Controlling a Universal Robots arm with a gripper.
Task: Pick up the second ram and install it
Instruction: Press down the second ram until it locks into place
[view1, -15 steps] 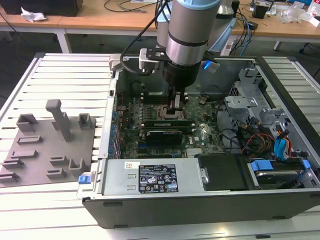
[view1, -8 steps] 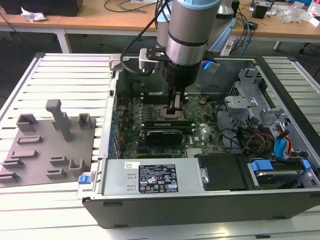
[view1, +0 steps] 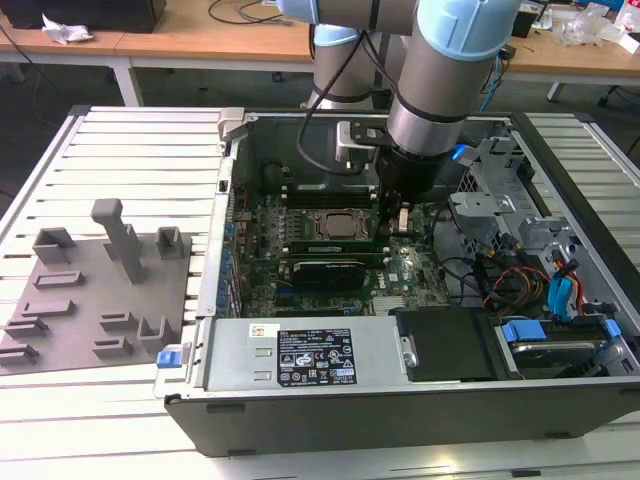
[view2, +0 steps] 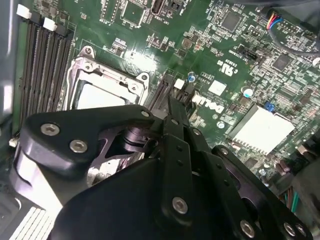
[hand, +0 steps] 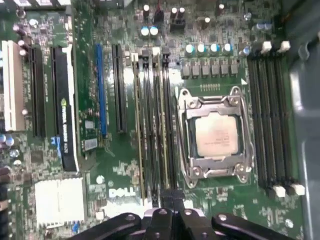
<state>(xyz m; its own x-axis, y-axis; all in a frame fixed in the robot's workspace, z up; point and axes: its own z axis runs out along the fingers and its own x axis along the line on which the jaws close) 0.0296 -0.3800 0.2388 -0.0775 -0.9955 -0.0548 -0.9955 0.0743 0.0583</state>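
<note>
One robot arm reaches down into one open computer case at the centre of the exterior view. One grey fixture tray lies on the slatted table at the exterior view's left, well apart from the case. Inside the case is one large green motherboard with one metal-framed processor socket. There are two banks of memory slots, one on each side of the socket; the bank with white end latches has four slots.

In the first wrist view, the second ram is seen edge-on as a long, thin, dark line with a faint green rim. It stands upright in the slot bank next to the socket, on the side nearer the blue expansion slot. Another stick seems to stand a few slots over, though this is hard to tell.

The gripper sits directly over one end of the second ram. Its fingers are drawn together into a narrow point. They do not pinch the stick's edge; whether they press on it cannot be told.
</note>
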